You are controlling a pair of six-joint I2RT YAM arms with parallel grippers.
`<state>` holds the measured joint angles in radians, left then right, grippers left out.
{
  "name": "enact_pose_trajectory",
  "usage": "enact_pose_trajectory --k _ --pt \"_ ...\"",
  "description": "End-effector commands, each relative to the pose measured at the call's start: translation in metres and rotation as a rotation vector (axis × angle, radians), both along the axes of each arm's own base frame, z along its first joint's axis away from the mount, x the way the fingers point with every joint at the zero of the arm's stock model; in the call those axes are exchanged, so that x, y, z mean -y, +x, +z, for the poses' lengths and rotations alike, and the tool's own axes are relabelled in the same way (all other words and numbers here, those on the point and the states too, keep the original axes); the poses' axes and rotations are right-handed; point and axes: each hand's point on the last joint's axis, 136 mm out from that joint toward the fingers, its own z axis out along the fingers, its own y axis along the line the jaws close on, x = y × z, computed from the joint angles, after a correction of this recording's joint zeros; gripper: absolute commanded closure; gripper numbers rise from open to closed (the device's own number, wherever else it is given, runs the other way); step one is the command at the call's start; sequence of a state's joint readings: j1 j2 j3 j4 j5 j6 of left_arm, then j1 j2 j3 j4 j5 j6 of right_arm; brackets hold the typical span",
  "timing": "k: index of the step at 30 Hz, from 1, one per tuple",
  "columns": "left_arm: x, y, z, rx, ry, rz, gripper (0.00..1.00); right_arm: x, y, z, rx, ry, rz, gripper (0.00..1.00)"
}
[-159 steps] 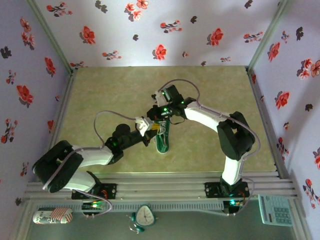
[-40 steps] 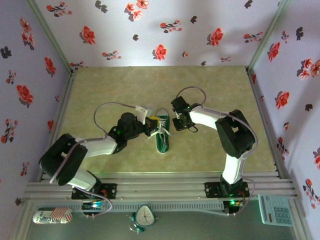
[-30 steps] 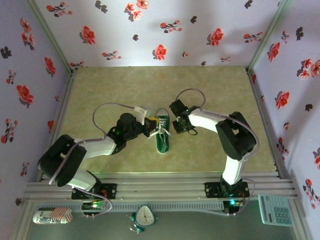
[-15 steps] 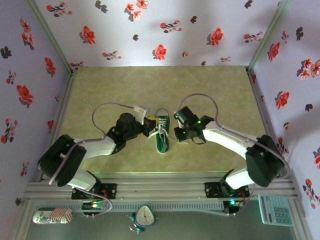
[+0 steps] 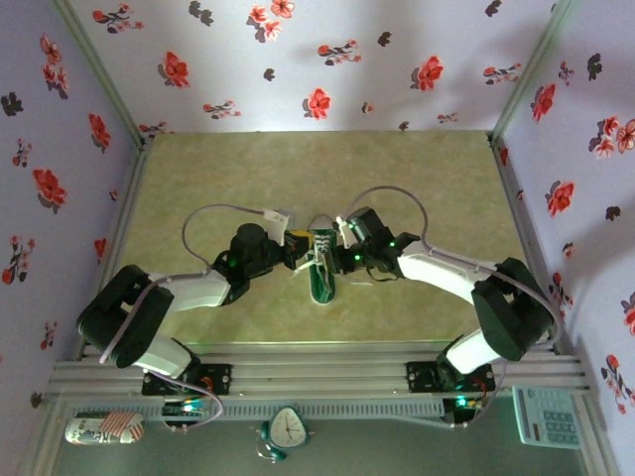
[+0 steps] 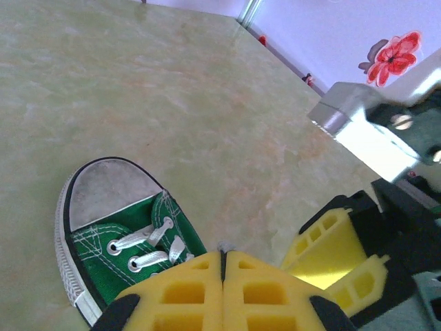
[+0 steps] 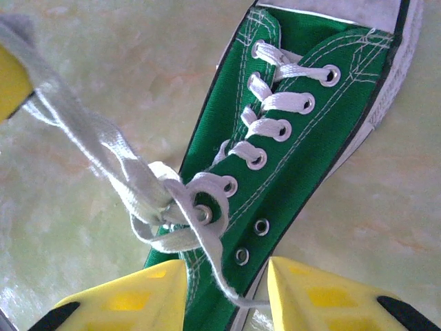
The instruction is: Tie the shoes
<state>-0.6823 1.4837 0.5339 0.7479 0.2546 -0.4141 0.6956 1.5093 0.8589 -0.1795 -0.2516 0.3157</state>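
The right arm has shifted slightly right and toward the near side of the sneaker point(image 5: 320, 270), and the right gripper point(image 5: 346, 260) now sits just beside its right flank; the left gripper point(image 5: 296, 255) has stayed at its left flank, pinched tight on one white lace point(image 7: 103, 148) drawn out taut from the upper eyelets; the right jaws stand apart, holding nothing, with a thin loose strand point(image 7: 219, 272) lying between them; the sneaker rests mid-table point(image 5: 198, 188), toe toward the far wall; likely risks: the right jaws close on canvas or miss the thin strand; a hard pull drags the unanchored sneaker sideways; the taut lace slips from the pinch and the half-formed knot loosens.
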Motion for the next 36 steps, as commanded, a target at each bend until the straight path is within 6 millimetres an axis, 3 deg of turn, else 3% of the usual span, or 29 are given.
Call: enact_pose_trajectory --k 1,10,18,21,31,36 --pt "-0.003 0.002 0.004 0.011 -0.023 0.011 1.00 -0.005 0.004 -0.005 -0.013 0.019 0.008 0.64" --pt "-0.003 0.003 0.004 0.013 -0.021 0.012 1.00 -0.005 0.012 -0.022 -0.050 -0.004 -0.017 0.71" --pt "-0.004 0.004 0.004 0.013 -0.021 0.014 1.00 -0.006 0.020 -0.001 -0.041 0.065 -0.060 0.93" --pt "-0.005 0.004 0.003 0.011 -0.020 0.015 1.00 0.000 0.026 0.006 -0.041 0.075 -0.094 0.97" --pt "-0.003 0.005 0.002 0.001 -0.021 0.004 1.00 0.003 0.036 0.002 -0.123 0.042 -0.154 0.92" --pt "-0.003 0.005 0.003 -0.001 -0.024 0.002 1.00 0.014 0.041 -0.006 -0.097 -0.028 -0.185 0.71"
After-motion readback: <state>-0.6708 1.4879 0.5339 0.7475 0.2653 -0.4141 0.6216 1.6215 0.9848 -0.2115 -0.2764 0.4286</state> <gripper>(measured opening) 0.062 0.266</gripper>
